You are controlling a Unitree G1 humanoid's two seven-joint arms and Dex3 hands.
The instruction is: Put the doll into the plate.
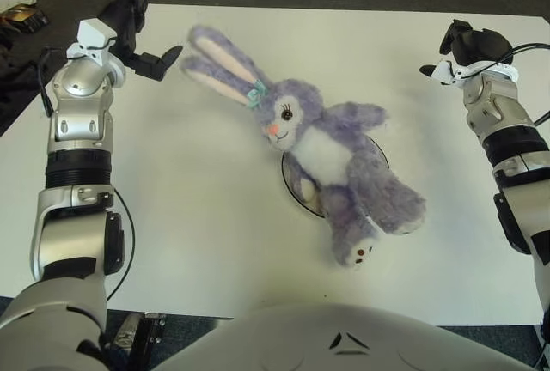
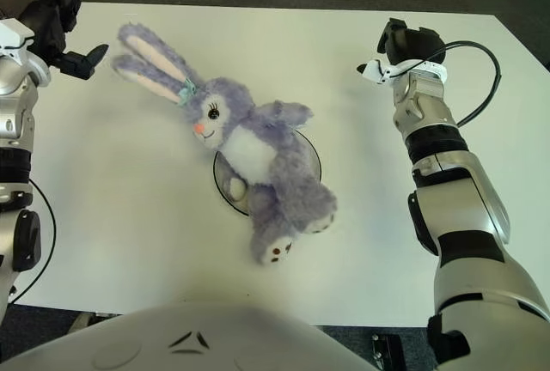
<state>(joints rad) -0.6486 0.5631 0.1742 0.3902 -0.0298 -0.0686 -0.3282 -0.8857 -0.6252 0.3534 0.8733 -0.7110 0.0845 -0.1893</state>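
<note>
Your left hand has its fingers spread and empty just beyond the plush bunny doll's ears, the idle right hand empty at the tabletop's far right — the doll sprawls limp over the plate, so grip its soft torso.

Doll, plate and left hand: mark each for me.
doll (image 1: 331, 152), left eye view, white chest.
plate (image 1: 293, 184), left eye view, rim left of the doll's body.
left hand (image 1: 137, 32), left eye view, middle of the hand, holding nothing.
</note>
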